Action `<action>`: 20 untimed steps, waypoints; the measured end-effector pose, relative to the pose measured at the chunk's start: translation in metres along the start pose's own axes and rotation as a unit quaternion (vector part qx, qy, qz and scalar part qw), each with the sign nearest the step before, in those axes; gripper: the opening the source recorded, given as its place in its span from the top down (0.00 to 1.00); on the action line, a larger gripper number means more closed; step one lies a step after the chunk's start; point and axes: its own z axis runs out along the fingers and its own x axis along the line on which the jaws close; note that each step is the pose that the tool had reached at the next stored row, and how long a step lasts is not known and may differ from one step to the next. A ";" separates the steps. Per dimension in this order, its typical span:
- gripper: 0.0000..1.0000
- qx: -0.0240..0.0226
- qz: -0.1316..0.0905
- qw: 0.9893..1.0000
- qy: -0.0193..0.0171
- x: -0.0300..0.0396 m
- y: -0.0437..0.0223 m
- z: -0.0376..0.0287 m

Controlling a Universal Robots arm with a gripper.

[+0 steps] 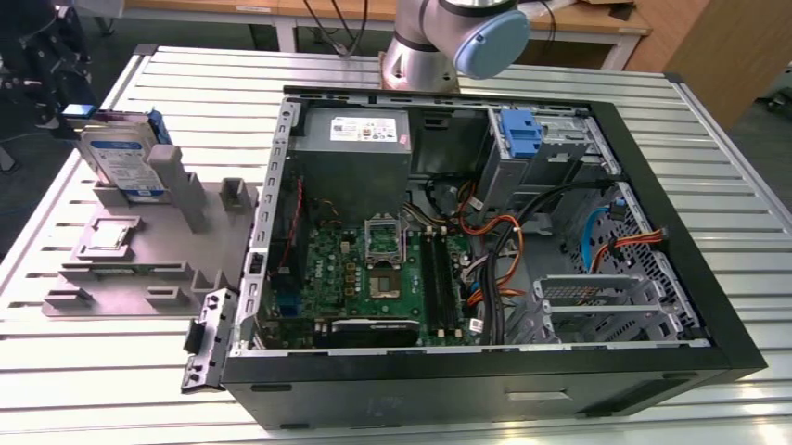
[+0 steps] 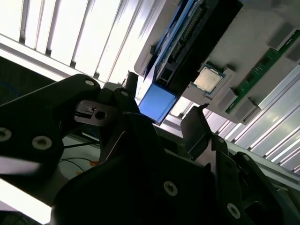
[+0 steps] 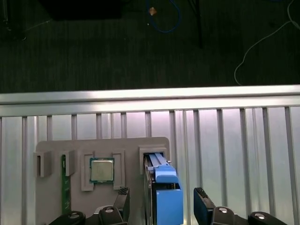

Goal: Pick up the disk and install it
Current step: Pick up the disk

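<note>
On grey plastic tray (image 1: 155, 258), disk (image 1: 121, 162) stands on edge: silver slab w/ blue rails, white-blue label, print unreadable. Claw (image 3: 161, 192) part open, fingers (image 3: 204, 208) either side of disk, holding nothing.

The table (image 1: 248, 69) is ribbed bare metal, silvery with a soft sheen. On it stands a holder (image 1: 124, 269) of matt grey plastic. The disk (image 1: 124, 158) has a smooth silver metal body, a glossy paper label and blue plastic rails, smooth and slightly shiny in the first wrist view (image 3: 166, 197). The processor (image 3: 101, 169) carries a brushed metal lid. The computer case (image 1: 495, 380) is matt black outside and bare grey sheet metal inside, with a green lacquered motherboard (image 1: 371, 269) and a blue plastic bracket (image 1: 520, 134). The gripper (image 3: 161, 192) is black with a satin finish and bright metal screws. The floor (image 3: 93, 47) looks like dark, rough carpet.
</note>
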 end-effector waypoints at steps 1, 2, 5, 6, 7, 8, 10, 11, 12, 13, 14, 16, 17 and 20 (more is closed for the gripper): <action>0.37 0.000 0.000 1.000 0.000 0.0000 -0.0001 0.0018; 0.37 0.000 0.000 1.000 0.000 0.0001 -0.0002 0.0037; 0.44 0.000 0.000 1.000 0.000 0.0003 -0.0005 0.0089; 0.44 0.000 0.000 1.000 0.000 0.0003 -0.0005 0.0106; 0.44 0.000 0.000 1.000 0.000 0.0003 -0.0006 0.0119; 0.45 0.000 0.000 1.000 -0.001 0.0002 -0.0006 0.0130; 0.52 0.000 0.000 1.000 -0.001 0.0001 -0.0007 0.0150; 0.52 0.000 0.000 1.000 -0.001 0.0001 -0.0008 0.0157; 0.52 0.000 0.000 1.000 -0.002 0.0000 -0.0008 0.0162; 0.52 0.000 0.000 1.000 -0.002 -0.0001 -0.0008 0.0166; 0.52 0.000 0.000 1.000 -0.003 -0.0003 -0.0007 0.0172; 0.52 0.000 0.000 1.000 -0.004 -0.0003 -0.0008 0.0175; 0.52 0.000 0.000 1.000 -0.004 -0.0003 -0.0008 0.0175; 0.52 0.000 0.000 1.000 -0.004 -0.0002 -0.0008 0.0175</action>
